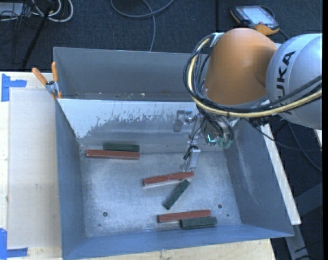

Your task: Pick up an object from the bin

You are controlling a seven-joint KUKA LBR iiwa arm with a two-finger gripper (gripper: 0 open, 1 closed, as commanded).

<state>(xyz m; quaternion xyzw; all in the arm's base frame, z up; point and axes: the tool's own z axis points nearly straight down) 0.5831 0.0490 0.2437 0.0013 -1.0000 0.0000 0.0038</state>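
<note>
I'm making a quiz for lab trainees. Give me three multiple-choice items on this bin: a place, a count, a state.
1. The gripper hangs over which red-brown bar? A) middle B) upper-left C) front
2. How many dark green bars lie in the bin? A) two B) three C) five
3. The middle green bar lies: A) on end B) flat, slanted C) on the rim
Key: 1 A, it is above the middle red-brown bar's right end. 2 B: upper-left green bar, middle one, front green bar. 3 B, askew to the others.
</note>
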